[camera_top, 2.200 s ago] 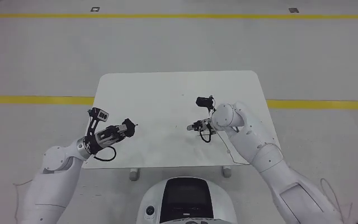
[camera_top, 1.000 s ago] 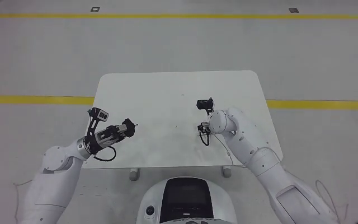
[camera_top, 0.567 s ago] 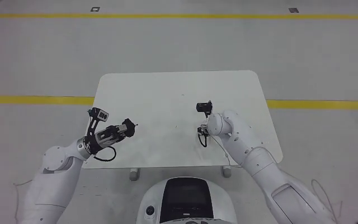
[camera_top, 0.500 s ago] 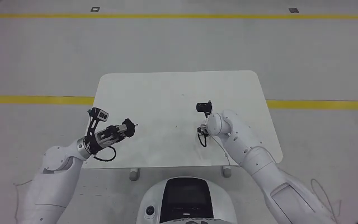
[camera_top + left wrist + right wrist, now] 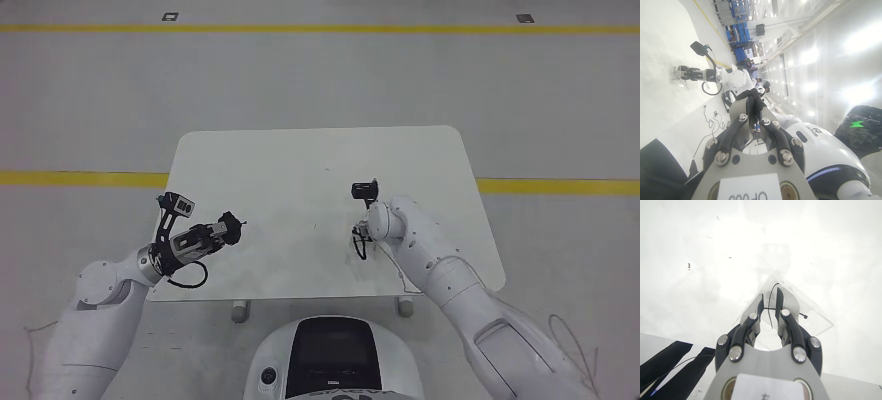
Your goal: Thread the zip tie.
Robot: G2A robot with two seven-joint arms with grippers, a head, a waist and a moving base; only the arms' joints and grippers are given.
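Left end effector (image 5: 751, 94) sits over the table's (image 5: 300, 170) left edge, fingers pressed together; dark bulk at the tips hides whether anything is pinched. Right end effector (image 5: 770, 292) is low over the table's right half, fingers partly apart, straddling the black zip tie (image 5: 768, 308) on a clear plate (image 5: 815, 313). Pad contact is not resolvable, and one finger covers part of the strap.

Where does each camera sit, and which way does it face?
Top view: above the arms, facing down at the table; both arms show.
Left wrist view: on the left wrist, looking past the left gripper across the table towards the right arm.
Right wrist view: on the right wrist, facing down past the right gripper at the zip tie.
Shared: top and left wrist views both show the right gripper.
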